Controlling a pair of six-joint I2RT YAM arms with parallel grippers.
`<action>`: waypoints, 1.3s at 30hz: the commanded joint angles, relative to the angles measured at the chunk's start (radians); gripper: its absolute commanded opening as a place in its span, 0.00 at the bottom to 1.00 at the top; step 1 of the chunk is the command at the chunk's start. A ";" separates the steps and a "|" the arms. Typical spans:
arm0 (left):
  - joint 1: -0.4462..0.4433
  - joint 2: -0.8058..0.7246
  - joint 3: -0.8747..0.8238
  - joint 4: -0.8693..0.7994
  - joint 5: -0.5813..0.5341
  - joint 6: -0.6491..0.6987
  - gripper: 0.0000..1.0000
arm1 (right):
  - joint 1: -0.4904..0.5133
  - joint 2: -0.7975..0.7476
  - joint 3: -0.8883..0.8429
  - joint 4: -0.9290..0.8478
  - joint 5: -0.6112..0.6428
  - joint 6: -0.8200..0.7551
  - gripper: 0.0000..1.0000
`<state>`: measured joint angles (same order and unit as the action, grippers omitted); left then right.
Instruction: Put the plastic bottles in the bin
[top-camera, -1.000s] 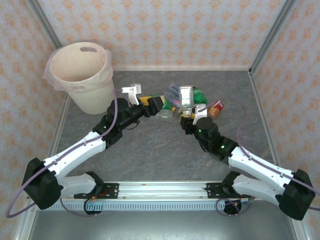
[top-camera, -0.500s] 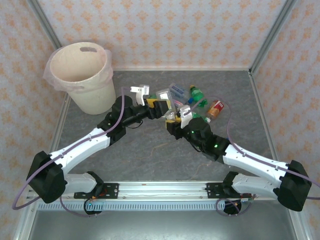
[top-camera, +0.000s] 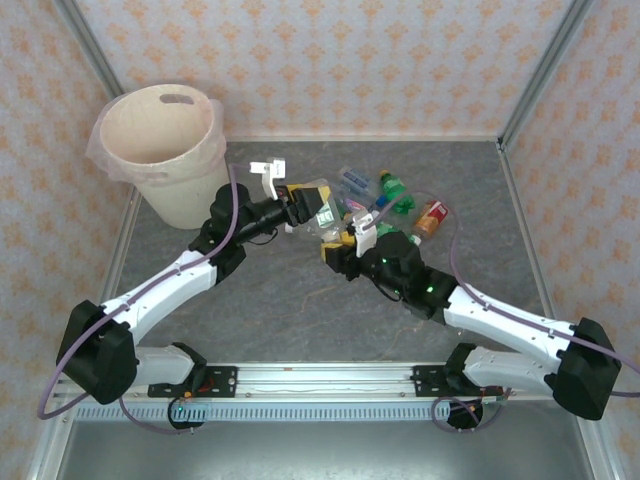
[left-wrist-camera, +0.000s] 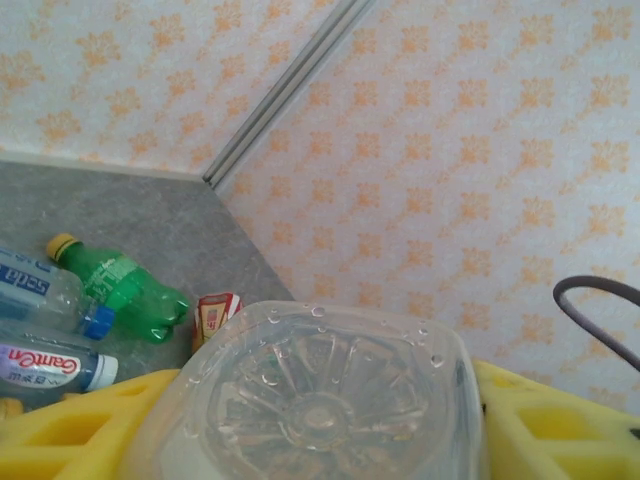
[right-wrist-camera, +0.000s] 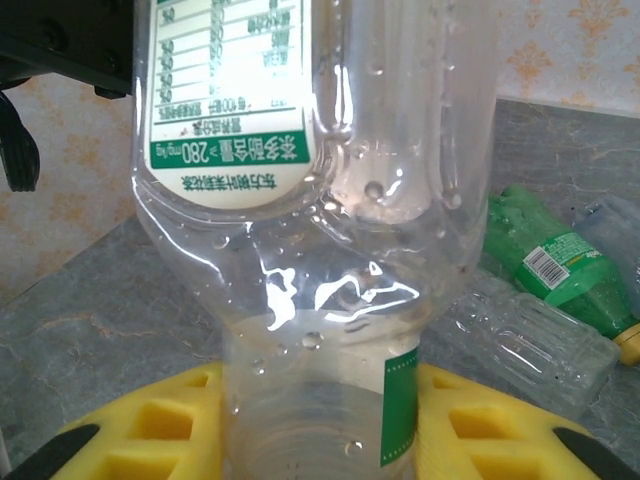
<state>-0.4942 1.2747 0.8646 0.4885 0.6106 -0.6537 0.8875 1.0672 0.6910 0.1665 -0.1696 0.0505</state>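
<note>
Grey tabletop (top-camera: 300, 300), left claw (left-wrist-camera: 320, 430) and right claw (right-wrist-camera: 320, 440) each closed around one clear bottle (right-wrist-camera: 330, 200), spare bottles (top-camera: 395, 195) lying beyond

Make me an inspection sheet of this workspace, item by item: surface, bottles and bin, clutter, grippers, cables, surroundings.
Surface: grey table, bare apart from the bottle pile.
Job's things: bin upright at the far left, no bottle seen inside; clear bottle held between both grippers; green bottle, blue-capped bottles and others lying loose at mid-table.
Clutter: nothing seen.
Grippers: right gripper shut on the clear bottle; left gripper around its base, apparently gripping.
Cables: purple cable along the left arm, away from the bottles.
Surroundings: patterned walls, metal frame posts.
</note>
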 joint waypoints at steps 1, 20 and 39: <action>-0.004 -0.002 0.008 0.042 0.068 0.012 0.57 | 0.007 0.010 0.038 0.030 -0.034 -0.028 0.28; 0.043 -0.082 0.249 -0.433 -0.385 0.287 0.49 | 0.006 -0.080 0.065 -0.038 0.102 0.041 1.00; 0.203 0.059 0.750 -0.651 -0.945 0.542 0.49 | 0.007 -0.144 0.154 -0.017 0.052 0.078 1.00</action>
<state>-0.3153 1.3064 1.5585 -0.1265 -0.2188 -0.1886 0.8898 0.9394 0.8028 0.1287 -0.1127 0.1116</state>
